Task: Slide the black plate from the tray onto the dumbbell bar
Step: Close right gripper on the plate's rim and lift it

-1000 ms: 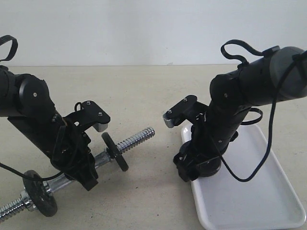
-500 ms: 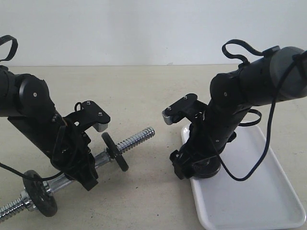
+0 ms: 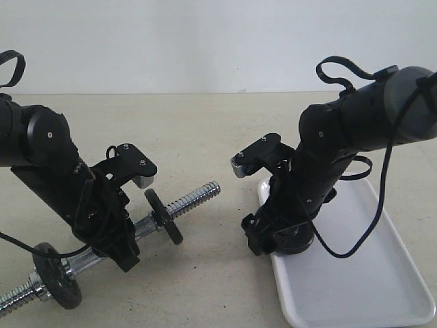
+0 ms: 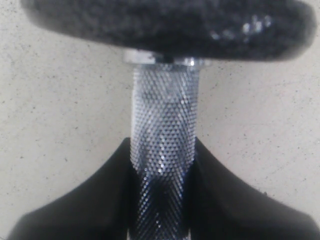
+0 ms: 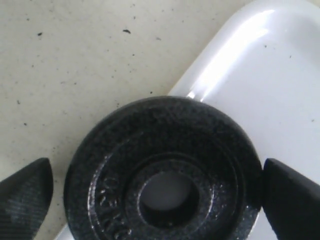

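One pebbled, rimmed black plate (image 5: 200, 145) lay at the edge of the tray (image 5: 280, 90), between parted jaws of the right gripper (image 5: 159, 195). The left gripper (image 4: 162, 200) clamped the bar (image 4: 164, 110).

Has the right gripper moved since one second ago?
Yes, slightly: the right gripper has shifted left, further out over the left rim of the tray.

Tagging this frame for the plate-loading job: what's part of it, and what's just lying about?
Job: black plate; tray under it; bar; left gripper, shut on the bar; right gripper, open astride the black plate.
Lying about: two plates already on the bar; table.
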`<state>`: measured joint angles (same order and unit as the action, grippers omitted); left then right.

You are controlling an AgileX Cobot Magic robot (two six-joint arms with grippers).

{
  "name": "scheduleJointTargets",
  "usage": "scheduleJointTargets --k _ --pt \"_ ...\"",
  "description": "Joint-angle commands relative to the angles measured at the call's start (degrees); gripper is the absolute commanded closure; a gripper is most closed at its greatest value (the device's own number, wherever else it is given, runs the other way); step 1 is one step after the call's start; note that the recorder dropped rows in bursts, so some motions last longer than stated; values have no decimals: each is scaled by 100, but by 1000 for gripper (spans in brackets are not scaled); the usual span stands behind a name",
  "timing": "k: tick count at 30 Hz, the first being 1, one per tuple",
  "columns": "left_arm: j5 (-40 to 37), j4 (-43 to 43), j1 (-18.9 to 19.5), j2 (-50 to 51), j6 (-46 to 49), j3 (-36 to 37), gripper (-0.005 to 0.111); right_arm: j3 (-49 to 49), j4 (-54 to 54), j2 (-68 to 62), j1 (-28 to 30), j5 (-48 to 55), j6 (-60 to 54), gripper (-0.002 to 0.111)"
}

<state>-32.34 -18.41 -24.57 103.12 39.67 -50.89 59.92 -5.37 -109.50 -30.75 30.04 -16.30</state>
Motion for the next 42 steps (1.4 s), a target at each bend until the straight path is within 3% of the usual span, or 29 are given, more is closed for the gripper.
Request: scheduleJointTargets --k 1,4,6,11,14,27,42 --pt "-244 -63 -11 -91 -15 16 102 11 -28 14 -8 -13 -11 5" --pt "-244 -63 -11 -115 -15 16 102 11 -28 14 -8 -13 -11 15" --pt "-244 -63 -11 -115 -15 16 102 11 -28 14 -8 -13 -11 30" --pt "-244 -63 -11 -115 -15 16 102 11 -69 14 -8 14 -11 83" --pt "-244 -63 -11 -115 -15 16 102 11 -256 14 -8 46 -11 108" --pt "-244 -63 -11 -115 -15 16 102 11 -310 14 -8 -97 69 108" --pt "-131 -63 -11 -113 -15 16 102 22 -290 64 -8 259 -623 108"
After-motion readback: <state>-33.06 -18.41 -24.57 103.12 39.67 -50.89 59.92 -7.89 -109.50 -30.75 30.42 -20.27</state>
